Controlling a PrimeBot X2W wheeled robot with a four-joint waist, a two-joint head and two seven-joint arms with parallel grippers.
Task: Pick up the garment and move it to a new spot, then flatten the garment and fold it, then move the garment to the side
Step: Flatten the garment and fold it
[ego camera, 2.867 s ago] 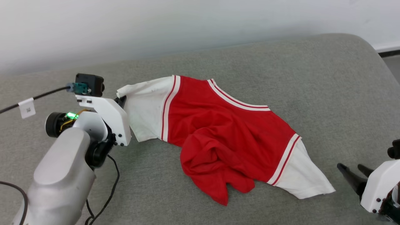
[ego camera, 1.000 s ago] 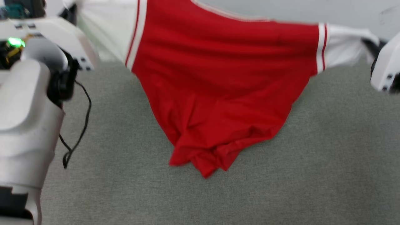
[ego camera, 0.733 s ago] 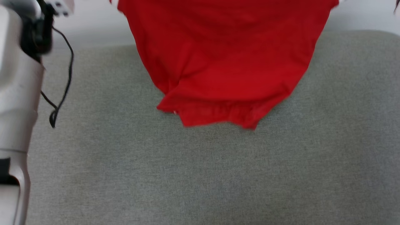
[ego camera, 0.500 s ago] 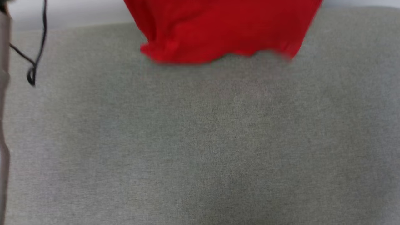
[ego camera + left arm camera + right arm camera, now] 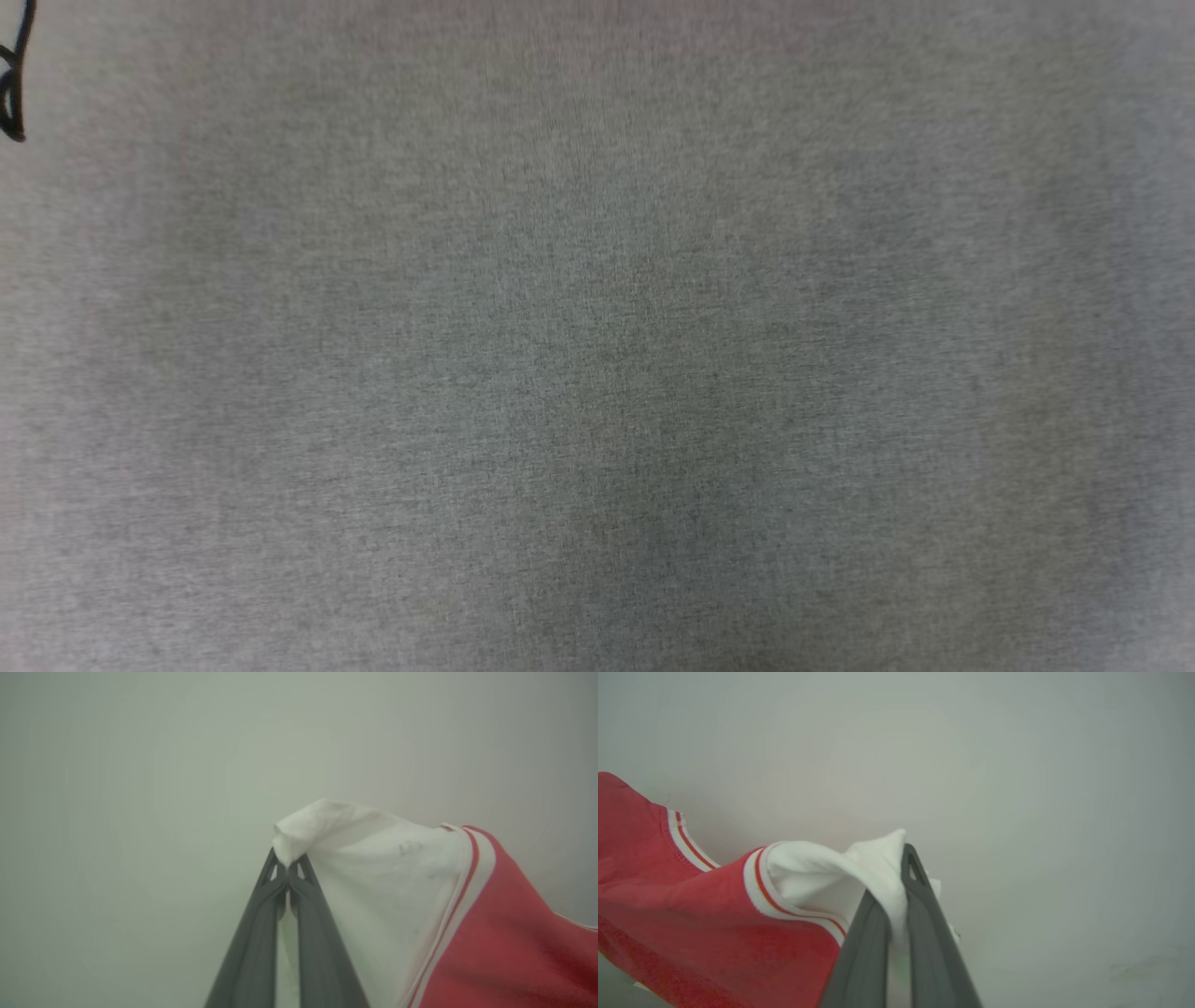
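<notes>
Left gripper (image 5: 287,868): the two dark fingers are pinching together on the folded tip of one white sleeve (image 5: 369,858), with cloth bunching just above the tips. Right gripper (image 5: 899,882): the fingers are closing likewise on the opposite sleeve (image 5: 817,877), whose fabric is wrapping over one finger and hiding its tip.

From each grip the garment (image 5: 504,942) is running outward past the red-and-white striped trim (image 5: 469,872) into the red body (image 5: 682,914), which is sagging between the two grippers. Behind both sleeves a pale, plain wall (image 5: 140,765) is showing, so the shirt is judged to be hanging in the air, not lying on anything.

Holding the sleeve ends apart is probably letting the thin fabric's own weight pull the body open, which suits the carry to a new spot and the flattening to follow.

The head camera is looking down on the grey upholstered surface (image 5: 597,373), with a loop of black cable (image 5: 11,103) at its upper left edge; this bare stretch is likely serving as the laying area.
</notes>
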